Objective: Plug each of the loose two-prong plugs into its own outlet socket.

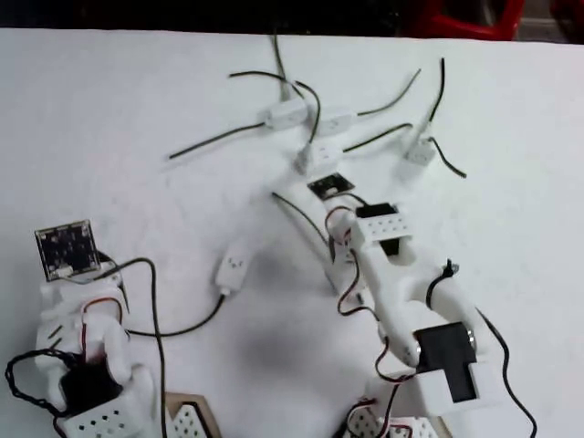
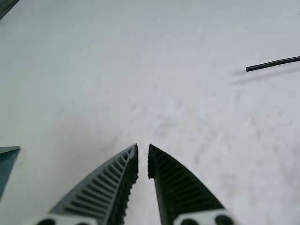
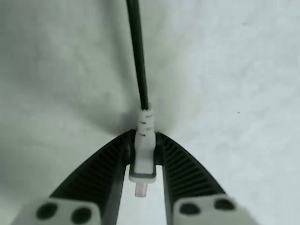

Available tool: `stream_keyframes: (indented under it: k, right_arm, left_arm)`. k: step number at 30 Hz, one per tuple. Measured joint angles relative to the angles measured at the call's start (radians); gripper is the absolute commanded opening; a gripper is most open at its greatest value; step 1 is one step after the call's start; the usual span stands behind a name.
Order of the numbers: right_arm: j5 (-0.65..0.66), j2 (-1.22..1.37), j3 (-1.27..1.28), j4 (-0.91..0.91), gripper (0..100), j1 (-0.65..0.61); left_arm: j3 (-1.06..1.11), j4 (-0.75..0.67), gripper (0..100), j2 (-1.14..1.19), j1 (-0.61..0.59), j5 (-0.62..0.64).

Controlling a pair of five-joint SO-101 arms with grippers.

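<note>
Right pincer (image 3: 142, 138): jaws clamped on a white two-prong plug (image 3: 143, 161), gripped across its sides. One metal prong (image 3: 140, 190) sticks out of the end facing the wrist. Black cord (image 3: 137, 56) leaves the plug's far end and runs straight away over the white bench (image 3: 243, 70).

High view: right arm (image 1: 401, 292) stretches from the near edge to mid-bench. Its tip is short of a cluster of white connectors (image 1: 336, 119) with short black cords on the far half of the bench. The held plug touches none of them.

Lone socket (image 1: 233, 266) lies well apart from the cluster, between the two arms, two slots facing up. Its lead (image 1: 196, 324) curves toward the near edge.

Left arm (image 1: 87, 365) sits at the near-left corner. Left pincer (image 2: 143, 150): jaws drawn together to a thin slit, nothing between them, over bare bench. A loose cord end (image 2: 272, 64) lies off to one side.
</note>
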Motion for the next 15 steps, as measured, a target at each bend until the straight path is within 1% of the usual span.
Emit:
stream_keyframes:
  k: [2, 10, 13, 15]
  right_arm:
    - [0.000, 0.000, -0.009, 0.006, 7.5, -0.002]
    - [0.000, 0.006, -0.044, 0.049, 7.4, -0.002]
    - [0.000, 0.006, -0.044, 0.049, 6.8, -0.002]
    - [0.000, 0.006, -0.044, 0.049, 4.4, -0.002]
  left_arm:
    - [0.000, 0.000, 6, 0.000, 0.000, 0.000]
    - [0.000, 0.000, 6, 0.000, 0.000, 0.000]
    - [0.000, 0.000, 6, 0.000, 0.000, 0.000]
    - [0.000, 0.000, 6, 0.000, 0.000, 0.000]
